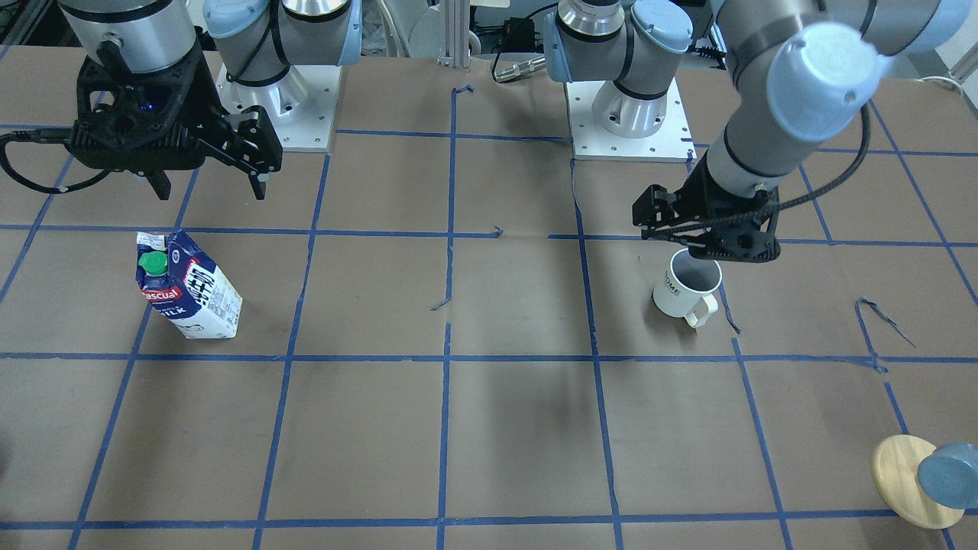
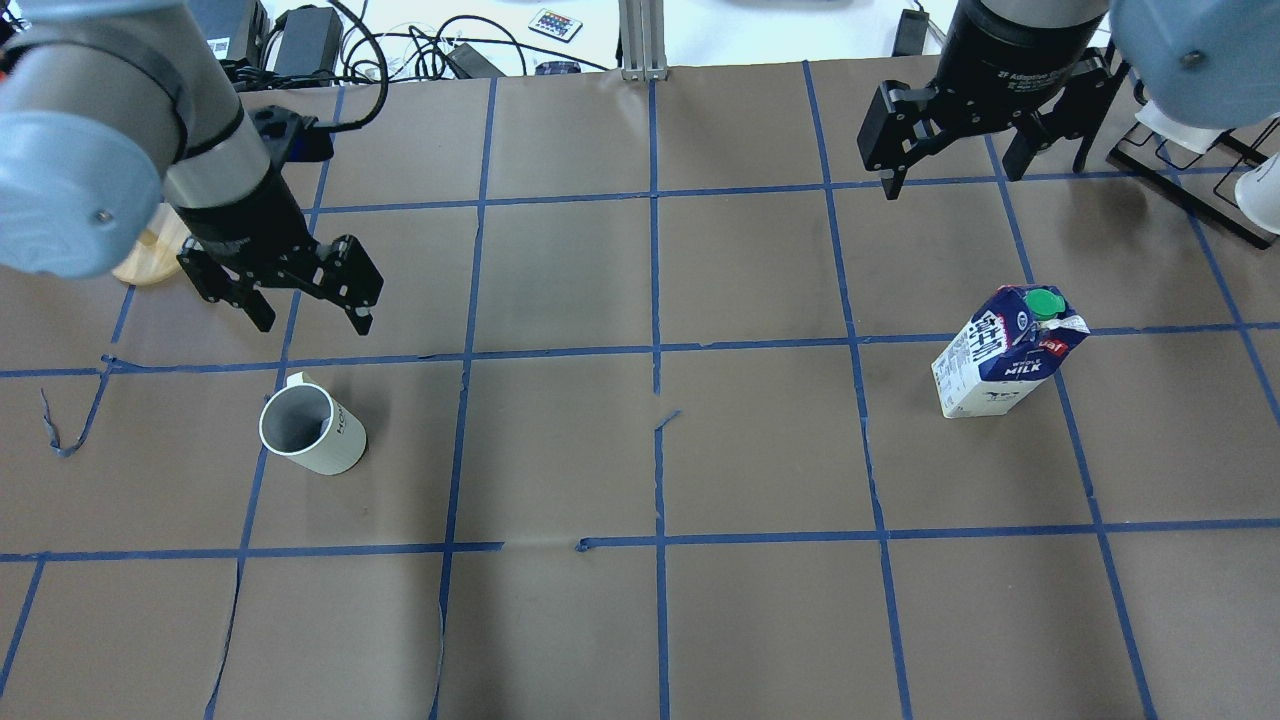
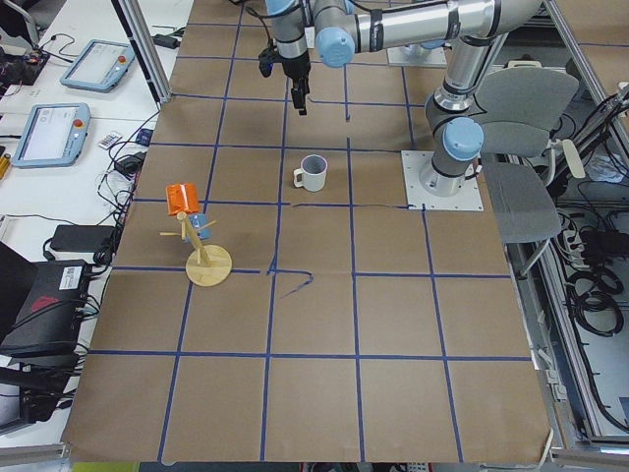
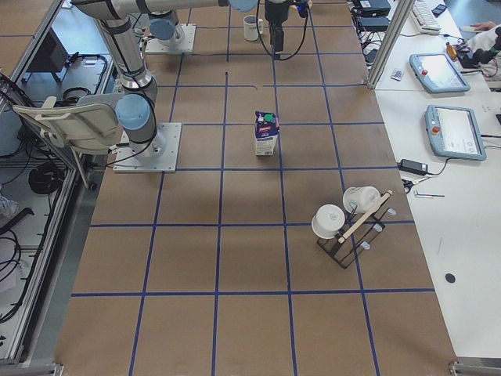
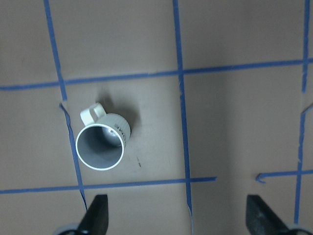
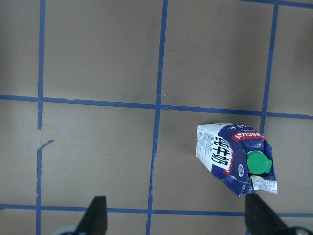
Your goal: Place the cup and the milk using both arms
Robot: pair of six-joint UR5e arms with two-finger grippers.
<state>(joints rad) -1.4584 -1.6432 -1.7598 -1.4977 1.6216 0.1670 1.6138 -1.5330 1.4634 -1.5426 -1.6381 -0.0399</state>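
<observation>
The cup (image 2: 312, 430) stands upright on the brown paper at the robot's left, handle toward the far side; it also shows in the left wrist view (image 5: 102, 142). My left gripper (image 2: 313, 322) hovers above and just beyond the cup, open and empty, its fingertips (image 5: 95, 215) wide apart. The milk (image 2: 1005, 365) stands upright at the robot's right, green cap on top; it also shows in the right wrist view (image 6: 234, 156). My right gripper (image 2: 950, 185) is open and empty, high above the table, beyond the milk.
A wooden mug tree (image 1: 901, 473) with a blue and an orange cup stands at the far left behind the left arm. A black rack with white cups (image 2: 1200, 170) stands at the far right. Blue tape lines grid the paper.
</observation>
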